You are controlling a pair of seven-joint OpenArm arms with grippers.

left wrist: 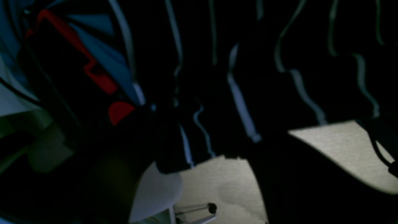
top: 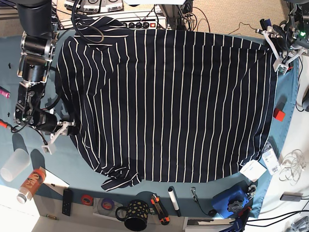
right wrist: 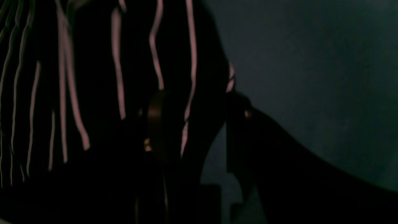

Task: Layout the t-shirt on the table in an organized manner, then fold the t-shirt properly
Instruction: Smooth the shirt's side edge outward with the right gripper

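Note:
The t-shirt [top: 169,106], dark with thin white stripes, lies spread wide over the teal table [top: 286,92], one sleeve crumpled at the front [top: 120,179]. My right gripper [top: 58,133] stands open at the shirt's left edge. In the right wrist view the striped fabric [right wrist: 93,77] fills the left half, its edge running down between the two dark fingers of the gripper [right wrist: 197,124]. My left gripper [top: 280,55] is open at the shirt's far right corner. The left wrist view is dark: the shirt's hem [left wrist: 217,77] hangs over pale floor.
Along the front edge sit a plastic cup [top: 12,164], an orange can [top: 29,183], a remote [top: 67,202], tape rolls [top: 87,199], a spotted mug [top: 133,215], a marker [top: 174,200] and a blue device [top: 229,200]. A red block [top: 279,114] and paper tags [top: 253,169] lie at the right.

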